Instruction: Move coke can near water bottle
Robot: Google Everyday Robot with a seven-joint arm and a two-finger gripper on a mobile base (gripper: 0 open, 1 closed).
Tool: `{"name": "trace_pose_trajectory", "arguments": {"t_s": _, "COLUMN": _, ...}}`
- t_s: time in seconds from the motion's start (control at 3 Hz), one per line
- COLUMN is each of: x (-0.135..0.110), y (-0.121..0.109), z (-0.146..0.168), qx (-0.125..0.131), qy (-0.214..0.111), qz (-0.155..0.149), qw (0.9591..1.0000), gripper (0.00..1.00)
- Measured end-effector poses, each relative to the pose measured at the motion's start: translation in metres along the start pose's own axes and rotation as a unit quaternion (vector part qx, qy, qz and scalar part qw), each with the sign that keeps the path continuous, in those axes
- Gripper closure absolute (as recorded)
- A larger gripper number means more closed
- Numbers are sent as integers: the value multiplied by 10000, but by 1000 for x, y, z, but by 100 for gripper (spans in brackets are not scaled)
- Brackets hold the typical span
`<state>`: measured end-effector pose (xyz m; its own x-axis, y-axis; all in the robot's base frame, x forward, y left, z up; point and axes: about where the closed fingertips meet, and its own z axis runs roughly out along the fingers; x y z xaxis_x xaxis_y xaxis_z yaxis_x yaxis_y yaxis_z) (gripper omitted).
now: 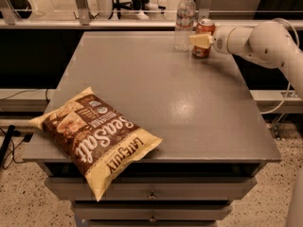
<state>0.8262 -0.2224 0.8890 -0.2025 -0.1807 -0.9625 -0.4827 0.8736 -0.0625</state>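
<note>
I read this as a lab set in an office. My white robot arm (265, 39) reaches over the far right corner of the grey tabletop (189, 108), its pincer (203, 40) letting go of a can (206, 26). Below the tabletop are metal drawers (189, 189), behind it a glass partition and chair wheels (142, 14), and left of it cables (7, 143) on a speckled floor (19, 197).
</note>
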Motion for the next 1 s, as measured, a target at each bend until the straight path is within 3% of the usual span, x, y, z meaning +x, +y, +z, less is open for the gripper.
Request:
{"name": "trace_pose_trajectory", "arguments": {"t_s": 0.33, "x": 8, "y": 5, "z": 8, "qx": -175, "qy": 121, "qz": 127, "qw": 9997, "gripper": 50}}
{"name": "trace_pose_trajectory", "arguments": {"t_s": 1.0, "x": 3, "y": 4, "z": 7, "qx": -176, "qy": 121, "qz": 127, "qw": 9997, "gripper": 4}}
